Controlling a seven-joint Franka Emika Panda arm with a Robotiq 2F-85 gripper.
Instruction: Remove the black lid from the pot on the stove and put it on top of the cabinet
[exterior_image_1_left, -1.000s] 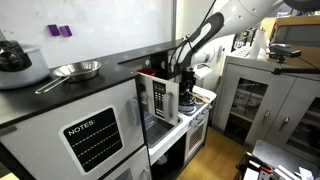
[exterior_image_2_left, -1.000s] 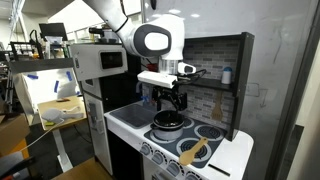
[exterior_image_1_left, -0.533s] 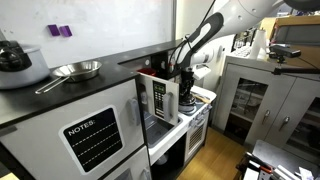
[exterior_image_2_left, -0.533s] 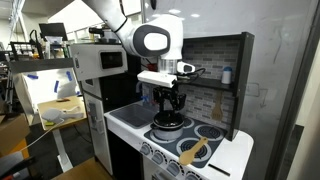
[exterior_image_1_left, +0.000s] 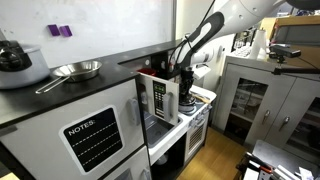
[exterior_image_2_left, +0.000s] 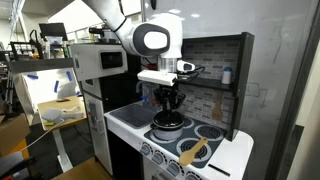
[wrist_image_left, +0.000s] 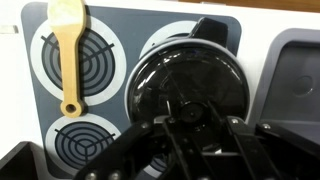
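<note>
**Poised for the lift**

Counted one cabinet (exterior_image_1_left: 95, 88), its black top well apart from the work. Counted one stove (exterior_image_2_left: 128, 117), with two bare burner rings (wrist_image_left: 85, 145) in the wrist view. Found one gripper (exterior_image_2_left: 168, 104) down over the stove, jaws straddling the knob (wrist_image_left: 188, 113); could not tell whether clamped or merely around it. Counted one pot (exterior_image_2_left: 167, 131), capped by one lid (wrist_image_left: 190, 80), at 3 o'clock from one yellow spatula (wrist_image_left: 70, 50). Judged the risks: slipping off so small a knob if pinched shallow; dragging the light pot up or aside if lifted crooked.
</note>
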